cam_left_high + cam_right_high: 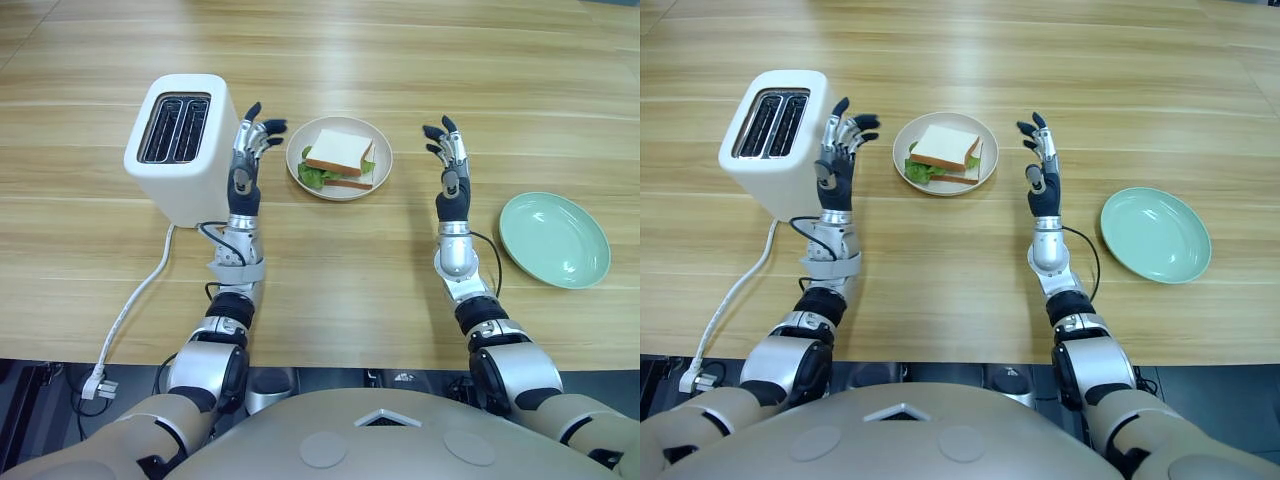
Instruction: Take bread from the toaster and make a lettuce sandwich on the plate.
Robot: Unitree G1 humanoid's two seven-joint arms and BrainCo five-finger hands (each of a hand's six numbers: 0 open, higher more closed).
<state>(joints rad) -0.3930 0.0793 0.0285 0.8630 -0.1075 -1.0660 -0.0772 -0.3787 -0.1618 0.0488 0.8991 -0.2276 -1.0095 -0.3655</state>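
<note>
Hands lifted above the wooden table [420, 60], one on each side of the white plate [340, 196]. Left hand [248, 152] held upright just left of that plate, forearm rising from the near edge, fingers spread and lightly bent at the tips, gripping nothing. Right hand [451, 168] upright a little farther off to the plate's right, fingers likewise fanned apart and empty, wrist straight over the forearm. On the white plate, a finished sandwich [338, 152]: two slices of white bread stacked, lettuce [312, 177] sticking out along the left and near side. Left of the plate, beyond the left hand and almost touching it, a white toaster [182, 170], both slots dark from above. White cable [135, 300] trailing from the toaster toward the near table edge, left of the plate. Well to the plate's right and nearer, past the right hand, a pale green plate [1188, 268] with a bare surface.
</note>
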